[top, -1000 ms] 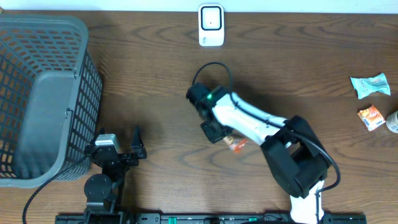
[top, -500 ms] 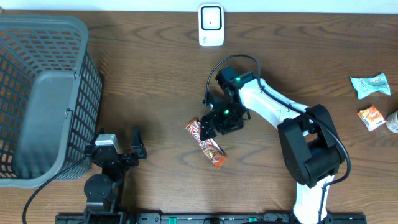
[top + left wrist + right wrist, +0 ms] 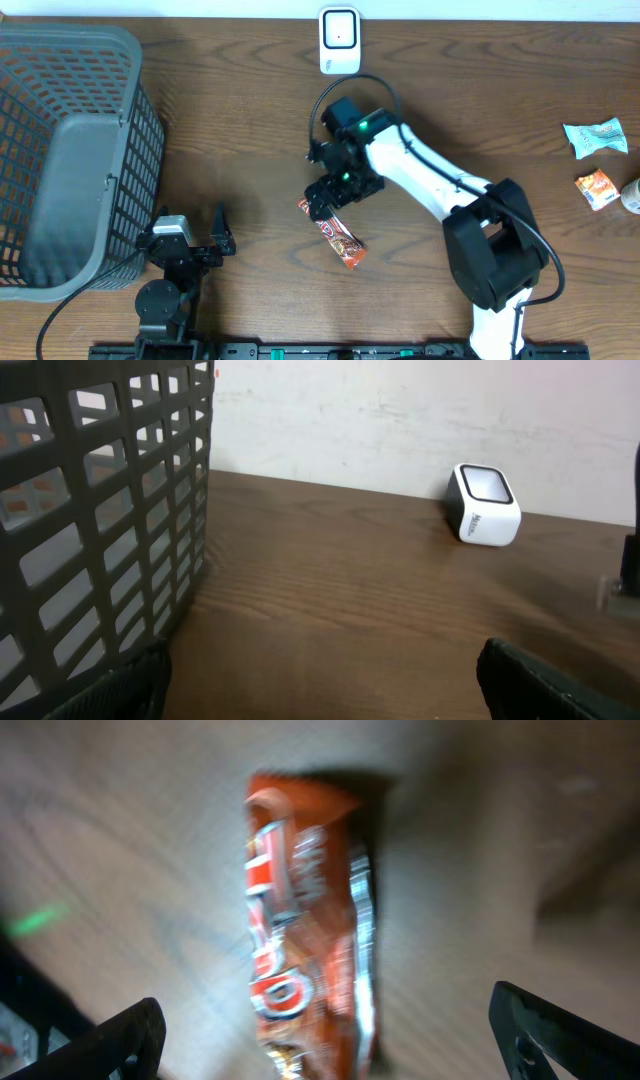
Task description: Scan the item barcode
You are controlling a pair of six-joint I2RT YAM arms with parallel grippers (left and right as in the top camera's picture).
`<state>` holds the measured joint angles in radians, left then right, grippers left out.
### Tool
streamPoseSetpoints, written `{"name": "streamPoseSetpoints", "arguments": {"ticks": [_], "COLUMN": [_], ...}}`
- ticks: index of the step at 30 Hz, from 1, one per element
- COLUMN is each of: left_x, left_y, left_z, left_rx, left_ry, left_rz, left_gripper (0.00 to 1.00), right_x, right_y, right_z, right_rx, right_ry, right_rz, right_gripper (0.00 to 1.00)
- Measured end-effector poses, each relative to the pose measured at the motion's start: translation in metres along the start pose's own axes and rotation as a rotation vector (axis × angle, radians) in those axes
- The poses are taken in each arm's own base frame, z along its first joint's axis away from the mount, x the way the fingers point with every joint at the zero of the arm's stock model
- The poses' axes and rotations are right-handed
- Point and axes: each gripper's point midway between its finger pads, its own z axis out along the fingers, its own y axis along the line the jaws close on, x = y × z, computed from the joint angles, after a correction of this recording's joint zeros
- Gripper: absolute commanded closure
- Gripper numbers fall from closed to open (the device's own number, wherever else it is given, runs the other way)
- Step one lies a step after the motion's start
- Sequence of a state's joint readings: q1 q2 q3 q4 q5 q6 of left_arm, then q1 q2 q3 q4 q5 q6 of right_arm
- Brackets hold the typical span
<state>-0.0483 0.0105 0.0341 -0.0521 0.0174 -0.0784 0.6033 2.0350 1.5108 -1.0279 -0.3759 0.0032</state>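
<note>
The item, an orange-red snack bar wrapper (image 3: pixel 338 238), lies flat on the wooden table (image 3: pixel 240 130), slanting down to the right. My right gripper (image 3: pixel 328 200) hovers over its upper end, open and holding nothing. In the right wrist view the blurred bar (image 3: pixel 305 920) sits between the spread fingers (image 3: pixel 120 1040), apart from both. The white barcode scanner (image 3: pixel 339 40) stands at the far edge, also visible as the scanner (image 3: pixel 485 505) in the left wrist view. My left gripper (image 3: pixel 222 232) rests open near the front left, and the left gripper (image 3: pixel 325 695) has only bare wood between its fingers.
A large grey mesh basket (image 3: pixel 70 150) fills the left side, close to the left arm; the basket wall (image 3: pixel 100 510) looms in the left wrist view. A teal packet (image 3: pixel 595 137) and a small orange packet (image 3: pixel 597 187) lie at the far right edge.
The right gripper opened and let the snack bar drop onto the table. It then swung up and back left over the bar's upper end. The left arm stayed still.
</note>
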Motion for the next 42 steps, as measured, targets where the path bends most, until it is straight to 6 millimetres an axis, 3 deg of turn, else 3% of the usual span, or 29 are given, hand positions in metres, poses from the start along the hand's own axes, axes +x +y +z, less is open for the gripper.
{"name": "streamPoseSetpoints", "arguments": {"ticks": [3, 7, 11, 12, 15, 17, 22, 25, 30, 31, 34, 36, 39, 42], "left_x": [0.000, 0.000, 0.000, 0.000, 0.000, 0.000, 0.000, 0.000, 0.000, 0.000, 0.000, 0.000, 0.000, 0.000], "left_y": [0.000, 0.000, 0.000, 0.000, 0.000, 0.000, 0.000, 0.000, 0.000, 0.000, 0.000, 0.000, 0.000, 0.000], "left_z": [0.000, 0.000, 0.000, 0.000, 0.000, 0.000, 0.000, 0.000, 0.000, 0.000, 0.000, 0.000, 0.000, 0.000], "left_rx": [0.000, 0.000, 0.000, 0.000, 0.000, 0.000, 0.000, 0.000, 0.000, 0.000, 0.000, 0.000, 0.000, 0.000], "left_ry": [0.000, 0.000, 0.000, 0.000, 0.000, 0.000, 0.000, 0.000, 0.000, 0.000, 0.000, 0.000, 0.000, 0.000], "left_rz": [0.000, 0.000, 0.000, 0.000, 0.000, 0.000, 0.000, 0.000, 0.000, 0.000, 0.000, 0.000, 0.000, 0.000], "left_gripper": [0.02, 0.02, 0.02, 0.02, 0.02, 0.02, 0.02, 0.02, 0.02, 0.02, 0.02, 0.02, 0.02, 0.02], "right_x": [0.016, 0.028, 0.029, 0.025, 0.019, 0.018, 0.017, 0.019, 0.018, 0.017, 0.012, 0.012, 0.004, -0.005], "right_y": [0.014, 0.018, 0.013, 0.010, 0.001, -0.005, -0.018, -0.017, -0.023, -0.025, -0.052, -0.063, -0.074, -0.095], "right_z": [0.017, 0.036, 0.042, 0.042, 0.043, 0.045, 0.040, 0.037, 0.024, 0.022, 0.014, 0.014, 0.006, 0.001], "right_rx": [-0.012, 0.041, 0.132, 0.147, 0.181, 0.192, 0.192, 0.117, -0.058, -0.072, -0.104, -0.119, -0.096, 0.025], "right_ry": [0.050, 0.077, 0.076, 0.061, 0.034, 0.022, 0.001, 0.006, -0.015, -0.024, -0.063, -0.069, -0.107, -0.138], "right_rz": [-0.035, -0.087, -0.129, -0.131, -0.138, -0.140, -0.107, -0.088, -0.054, -0.059, 0.000, 0.030, 0.057, 0.119], "right_gripper": [0.01, 0.01, 0.12, 0.19, 0.70, 0.99, 0.99, 0.99, 0.62, 0.59, 0.42, 0.19, 0.12, 0.15]}}
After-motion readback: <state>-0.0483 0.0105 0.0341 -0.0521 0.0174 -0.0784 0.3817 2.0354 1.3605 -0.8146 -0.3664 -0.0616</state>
